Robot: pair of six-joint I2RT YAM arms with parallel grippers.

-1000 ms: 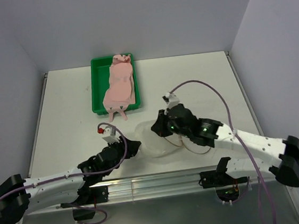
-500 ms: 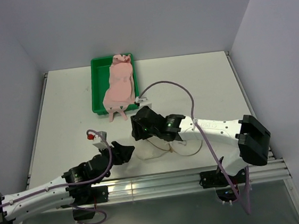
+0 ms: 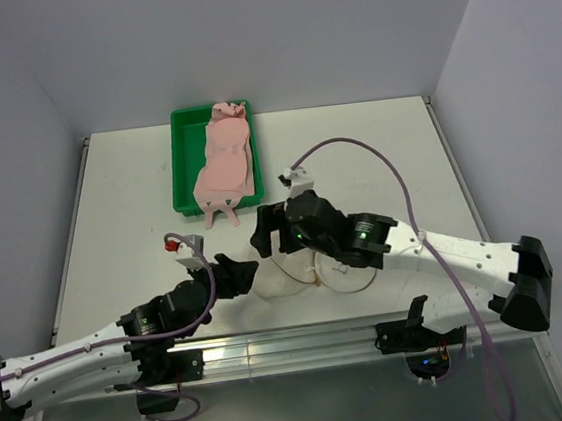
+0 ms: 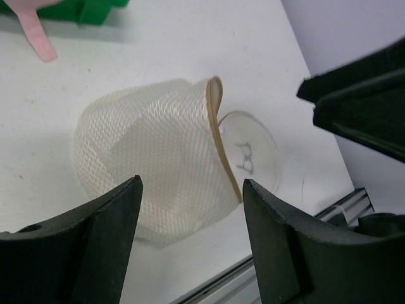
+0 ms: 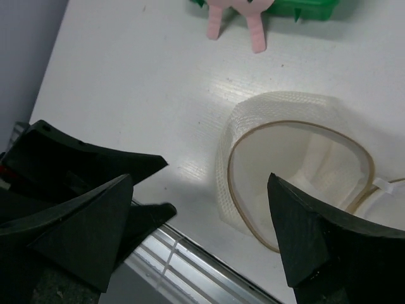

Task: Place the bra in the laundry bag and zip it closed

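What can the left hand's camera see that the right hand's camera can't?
Only the left wrist view shows the small dark mark on the flat half of the laundry bag. Only the right wrist view looks into the bag's open mouth and shows two straps of the bra. Both show the bag's tan rim and the green tray.

Nothing can be read; the laundry bag (image 4: 155,158) bears only a small dark printed mark (image 4: 244,156), too blurred to decipher.
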